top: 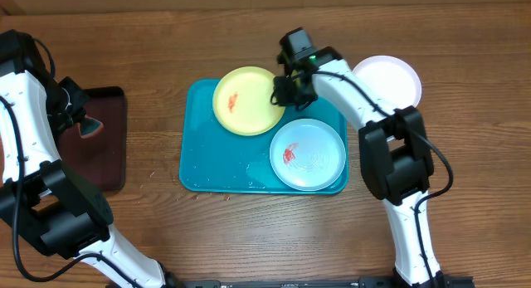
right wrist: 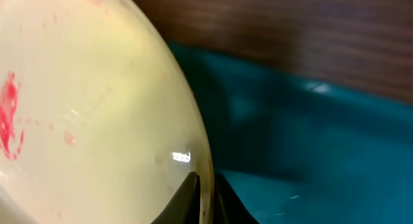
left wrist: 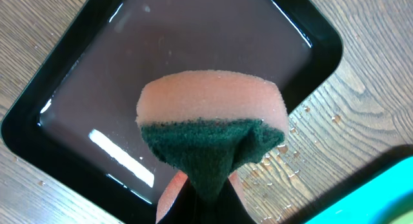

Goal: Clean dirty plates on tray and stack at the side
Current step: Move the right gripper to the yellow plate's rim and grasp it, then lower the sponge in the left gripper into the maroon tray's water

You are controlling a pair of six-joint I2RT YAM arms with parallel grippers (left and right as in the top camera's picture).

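**Lime plate pinched at its rim, sponge parked over the dark tray**

Overhead first: the turquoise tray (top: 196, 159) sits mid-table with its long axis running left to right. Two plates are on it. The lime plate (top: 243, 101) is at the upper left, its top edge reaching the tray's far rim, and the pale blue plate (top: 308, 153) is at the lower right. Both face up and both have a red smear near the middle. The white plate (top: 387, 80) is off the tray, on the table (top: 465, 39) just past the tray's upper right corner. The right gripper (top: 283, 92) is at the lime plate's right edge. The left gripper (top: 84, 122) hangs over the dark tray (top: 108, 159), well left of the turquoise one.

Left wrist: the fingers are clenched on a sponge (left wrist: 211, 114), pink foam up top and green scrub side toward the camera. Below it the dark tray is wet and shiny, with droplets on the wood beside it. A turquoise corner peeks in at bottom right.

Right wrist: the fingers are closed on the lime plate's rim, one on each side. The red smear is way over at the left edge, and the turquoise tray floor is behind.
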